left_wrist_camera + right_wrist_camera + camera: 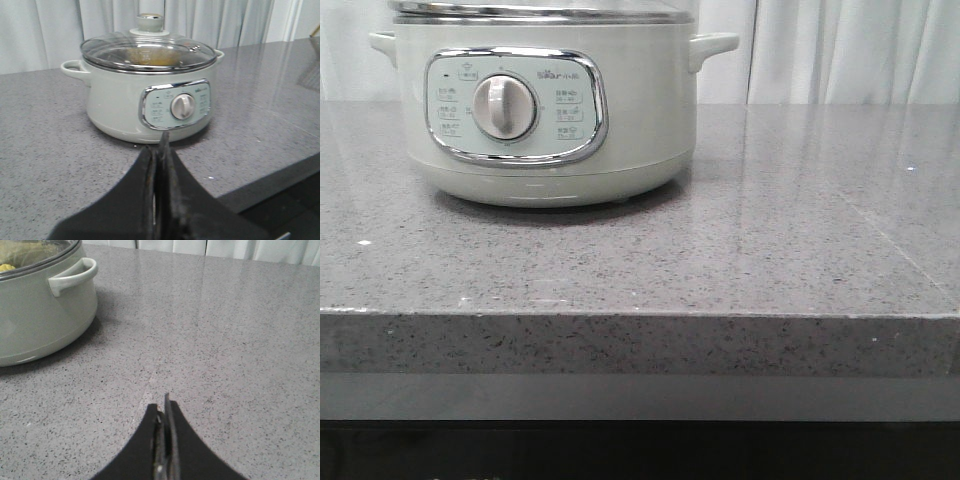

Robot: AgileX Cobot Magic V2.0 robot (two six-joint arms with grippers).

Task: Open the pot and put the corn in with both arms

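Front view: the pot (545, 110), pale grey-green with a white dial (504, 107), stands at the back left of a speckled grey bench (740, 250). Left wrist view: the left gripper (161, 150) has its black fingers pressed together, facing the pot, whose glass lid (147, 50) is on. Right wrist view: the right gripper (165, 412) has its fingers pressed together above bare bench; something yellow, perhaps the corn (7, 267), shows under the lid.

grey speckled counter (770, 250) (white curtains (850, 50))

Front view low, close; only left wrist view farther back; all share pot (545, 110).
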